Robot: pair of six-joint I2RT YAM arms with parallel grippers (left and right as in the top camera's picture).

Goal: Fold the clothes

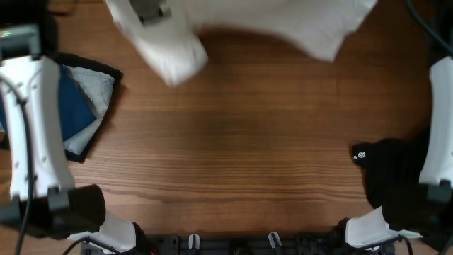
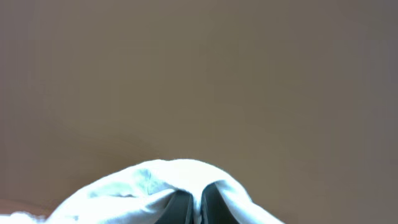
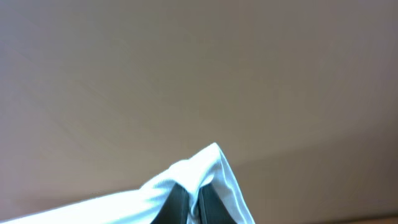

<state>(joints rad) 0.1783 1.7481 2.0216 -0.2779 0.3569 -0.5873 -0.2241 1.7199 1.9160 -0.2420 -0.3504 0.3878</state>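
From overhead, the white T-shirt (image 1: 283, 25) hangs bunched along the far edge of the wooden counter (image 1: 233, 142). It is lifted, casting a soft shadow on the wood beneath, and its upper part is cut off by the top of the picture. One rounded lobe of the shirt droops lower on the left side, and another corner droops on the right. Near the left edge lies a stack of folded clothes (image 1: 88, 106), with blue and pale grey-blue pieces on a black one, partly hidden by my left arm (image 1: 32, 134). At the right edge, well apart from the shirt, a black garment (image 1: 393, 173) lies crumpled on the counter beside my right arm (image 1: 442, 127). It shows a small white mark at its left tip.

From my left wrist, my left end effector (image 2: 194, 204) is closed on the white T-shirt. The two dark fingers (image 2: 180, 208) stand almost together, and the cloth drapes over and around them in a smooth hump. Behind it I see only blurred brown.

From my right wrist, my right end effector (image 3: 193, 202) is likewise clamped on the white T-shirt. Its dark fingers (image 3: 177, 202) pinch a hemmed edge that rises to a point above them. The rest of the cloth trails away to the lower left, against the same blurred brown.
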